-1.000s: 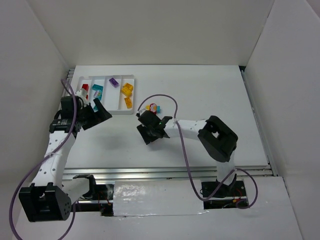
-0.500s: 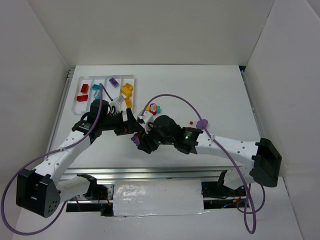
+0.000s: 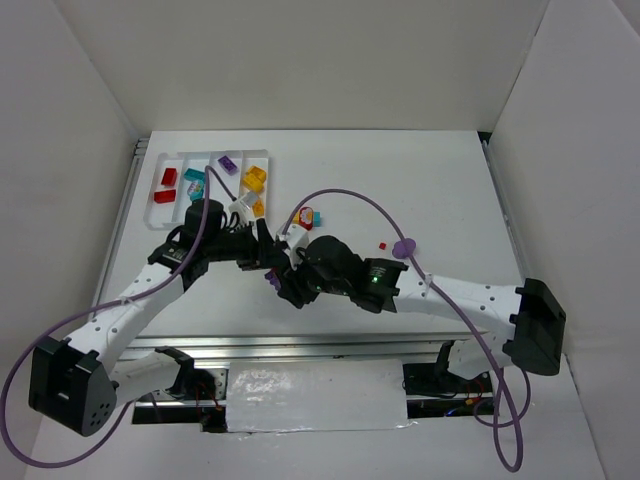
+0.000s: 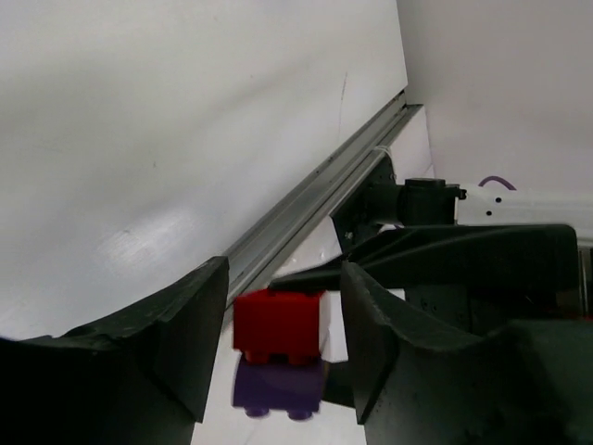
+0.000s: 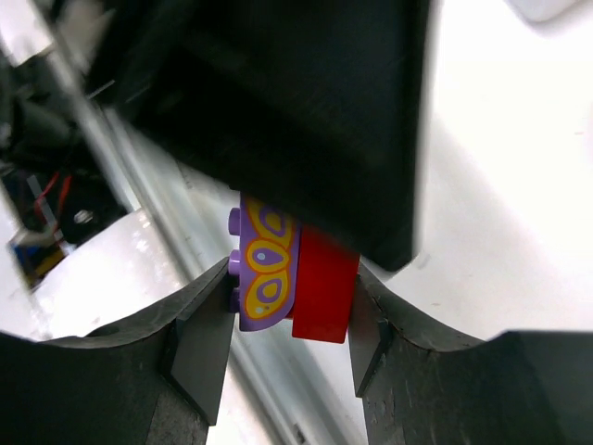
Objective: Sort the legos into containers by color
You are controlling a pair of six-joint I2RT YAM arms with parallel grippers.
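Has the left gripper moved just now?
Yes. The left gripper swung right, away from the white rectangular plastic tray, toward the right gripper holding a purple-and-red brick stack.

Red brick (image 4: 278,323) atop purple brick (image 4: 276,389), between pincer (image 4: 284,278) fingers

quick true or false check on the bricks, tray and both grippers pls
1. The right gripper grips a red-and-purple brick pair. True.
2. The red bricks lie in the tray's rightmost compartment. False: they are in the leftmost as the top view shows it; the yellow bricks fill the rightmost.
3. A multicoloured brick lies loose on the table. True.
4. The grippers are far apart. False: the left gripper straddles the same pair.
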